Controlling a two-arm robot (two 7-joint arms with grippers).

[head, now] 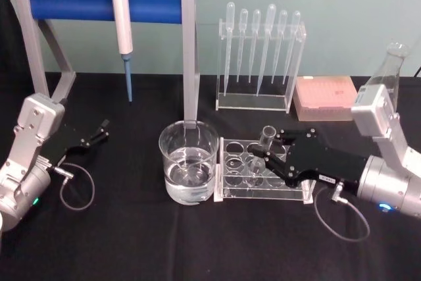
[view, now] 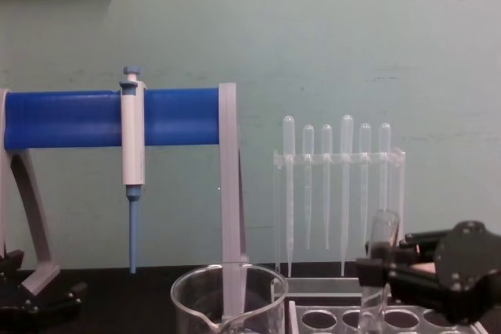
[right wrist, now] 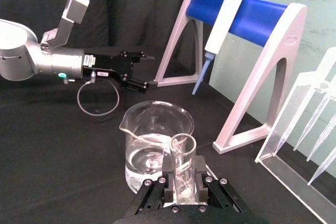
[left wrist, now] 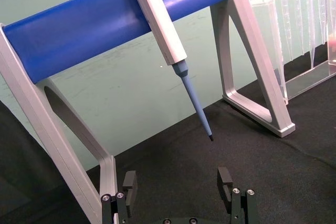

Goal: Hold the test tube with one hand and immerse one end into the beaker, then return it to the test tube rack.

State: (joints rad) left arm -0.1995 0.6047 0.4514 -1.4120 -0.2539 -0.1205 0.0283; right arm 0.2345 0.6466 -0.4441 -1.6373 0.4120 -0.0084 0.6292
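Nearest in the head view is the right gripper, reaching in from the desk's right edge and pinching the test tube below its open rim. That tube stands over the test tube rack, near upright with its rim tipped slightly toward the far edge. I cannot tell whether its round bottom is clear of the rack's hole. The beaker sits mid-desk, touching or just beside the rack's left end, and is about a third full of clear liquid. The left gripper rests near the left edge, well apart from the beaker.

Seen from the left wrist, the left gripper has its jaws spread with nothing between them. It faces the pipettor, which hangs on the blue stand.

Seen from the right wrist, the right gripper clamps the test tube between both pads, and the beaker lies directly beyond it. The left gripper is farther off across the desk.

Across the chest view, the beaker rises at the near edge, with the test tube to its right, above the rack, in the right gripper.

By my judgement, dipping the tube calls for a lift and a short carry toward the robot's left, and the right arm is the better placed.
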